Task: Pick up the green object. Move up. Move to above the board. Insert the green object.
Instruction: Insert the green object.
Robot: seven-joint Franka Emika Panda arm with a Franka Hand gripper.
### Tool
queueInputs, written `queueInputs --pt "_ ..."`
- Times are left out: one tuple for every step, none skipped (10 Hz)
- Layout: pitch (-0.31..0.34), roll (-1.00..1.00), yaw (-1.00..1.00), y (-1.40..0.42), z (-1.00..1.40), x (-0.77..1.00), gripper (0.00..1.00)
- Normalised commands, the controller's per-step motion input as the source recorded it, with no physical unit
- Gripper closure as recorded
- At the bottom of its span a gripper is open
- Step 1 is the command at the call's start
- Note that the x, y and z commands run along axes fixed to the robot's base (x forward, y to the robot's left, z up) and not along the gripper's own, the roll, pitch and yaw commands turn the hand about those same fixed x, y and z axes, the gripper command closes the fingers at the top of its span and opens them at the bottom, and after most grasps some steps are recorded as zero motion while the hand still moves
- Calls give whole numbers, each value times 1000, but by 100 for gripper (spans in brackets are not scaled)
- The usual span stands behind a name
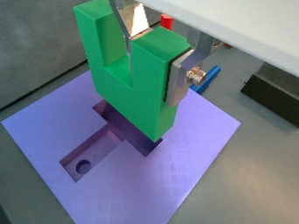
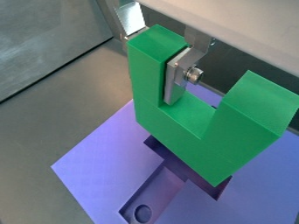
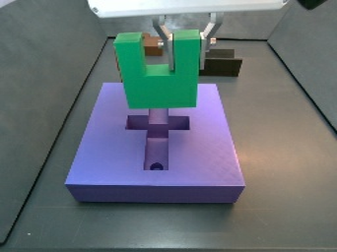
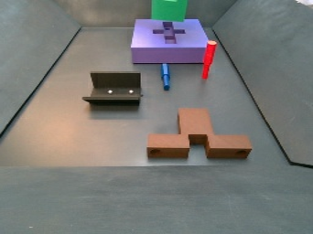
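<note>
My gripper point(image 3: 186, 37) is shut on one prong of the bright green U-shaped object point(image 3: 158, 77) and holds it upright, prongs up. The silver fingers point(image 1: 177, 80) clamp that prong from both sides in both wrist views, and the gripper point(image 1: 149, 54) point(image 2: 155, 52) comes down from above. The green object point(image 1: 128, 83) point(image 2: 198, 122) hangs low over the cross-shaped recess point(image 1: 114, 131) of the purple board point(image 3: 118, 157). I cannot tell whether its base touches the board. A round hole point(image 1: 82, 164) shows in the recess. In a side view the green object point(image 4: 169, 8) sits at the frame's edge above the board point(image 4: 149, 50).
A thin red post point(image 4: 210, 57) stands beside the board and a thin blue piece point(image 4: 167, 78) lies near it. The dark fixture point(image 4: 113, 89) stands on the grey floor. A brown T-shaped block point(image 4: 196, 137) lies farther off. Grey walls ring the floor.
</note>
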Motion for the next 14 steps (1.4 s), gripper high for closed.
queueInputs --pt "-116 447 229 -91 -297 0 100" --pt "-21 440 203 -100 -317 46 100" --pt "0 211 51 -63 -274 0 100" --pt "0 0 0 0 -137 0 100" --pt "-1 -104 0 0 -129 0 100" --pt "-10 -189 0 0 -169 0 100" --pt "-9 -241 0 0 -203 0 100" --pt "0 -216 0 -77 -234 0 100" --pt "-3 -109 43 -66 -334 0 100" --pt "-7 -9 51 -60 -254 0 100" --pt "-26 0 46 -86 -223 -3 100" --pt "-31 0 0 0 -251 -51 100" --pt "-24 23 0 26 -214 -137 100" --pt "-6 76 0 0 -263 -3 100"
